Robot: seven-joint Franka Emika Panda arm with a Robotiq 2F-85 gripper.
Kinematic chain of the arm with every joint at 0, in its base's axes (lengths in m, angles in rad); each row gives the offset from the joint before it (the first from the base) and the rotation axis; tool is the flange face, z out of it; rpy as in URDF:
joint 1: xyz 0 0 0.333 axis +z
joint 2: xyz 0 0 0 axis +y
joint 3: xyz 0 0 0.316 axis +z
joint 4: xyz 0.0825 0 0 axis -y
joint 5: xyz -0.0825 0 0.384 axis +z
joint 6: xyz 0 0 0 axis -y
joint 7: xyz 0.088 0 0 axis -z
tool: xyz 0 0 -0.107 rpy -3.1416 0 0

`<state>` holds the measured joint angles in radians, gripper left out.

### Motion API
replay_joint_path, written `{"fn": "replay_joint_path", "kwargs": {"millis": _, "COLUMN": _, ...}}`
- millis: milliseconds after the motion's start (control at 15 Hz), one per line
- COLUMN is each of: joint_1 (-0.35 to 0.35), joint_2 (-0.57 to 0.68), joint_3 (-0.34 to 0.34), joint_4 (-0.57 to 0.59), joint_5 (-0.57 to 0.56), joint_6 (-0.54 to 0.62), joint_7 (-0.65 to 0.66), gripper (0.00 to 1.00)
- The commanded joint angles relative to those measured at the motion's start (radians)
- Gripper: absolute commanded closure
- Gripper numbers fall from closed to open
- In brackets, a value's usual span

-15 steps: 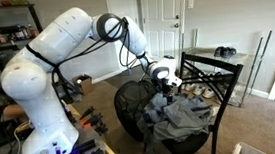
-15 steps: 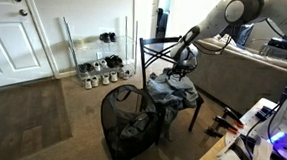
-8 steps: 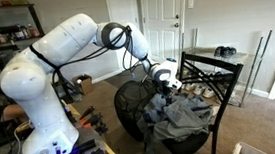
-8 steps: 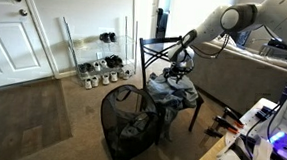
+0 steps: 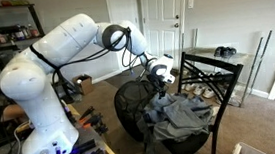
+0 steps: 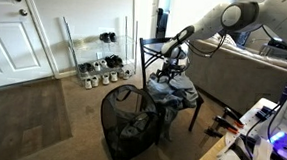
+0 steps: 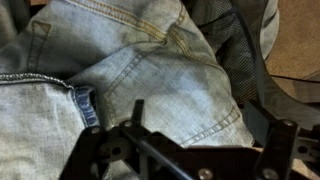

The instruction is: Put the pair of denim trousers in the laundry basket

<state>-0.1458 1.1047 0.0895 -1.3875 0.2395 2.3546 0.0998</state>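
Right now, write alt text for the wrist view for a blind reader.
Pale blue denim trousers fill the frame, crumpled, pocket seams showing. The open gripper hangs over them at the bottom edge; a dark mesh basket shows upper right.

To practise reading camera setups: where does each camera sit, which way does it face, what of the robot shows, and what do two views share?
Exterior view: near the robot's base, facing the chair; whole arm shows.
Exterior view: across the carpet, facing the laundry basket and sofa; forearm shows.
Wrist view: above the denim trousers, looking down; open jaws show.
Shared: all show the denim trousers.
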Motion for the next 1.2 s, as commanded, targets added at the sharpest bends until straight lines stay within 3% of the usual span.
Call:
{"fn": "replay_joint_path", "kwargs": {"millis": 0, "joint_1": 0.047, "joint_2": -0.008, "joint_3": -0.049, "joint_4": -0.015, "joint_5": -0.037, "joint_6": -0.028, "joint_7": 0.001, "gripper": 0.00}}
{"fn": "replay_joint_path", "kwargs": {"millis": 333, "joint_1": 0.149, "joint_2": 0.007, "joint_3": -0.169, "joint_4": -0.003, "joint_5": -0.185, "joint_6": -0.038, "joint_7": 0.041, "gripper": 0.00}}
{"fn": "replay_joint_path", "kwargs": {"millis": 400, "joint_1": 0.113, "joint_2": 0.012, "joint_3": -0.128, "joint_4": 0.002, "joint_5": -0.148, "joint_6": -0.016, "joint_7": 0.014, "gripper": 0.00}}
{"fn": "replay_joint_path", "kwargs": {"millis": 1133, "joint_1": 0.123, "joint_2": 0.023, "joint_3": -0.151, "joint_4": 0.011, "joint_5": -0.164, "joint_6": -0.002, "joint_7": 0.018, "gripper": 0.00}}
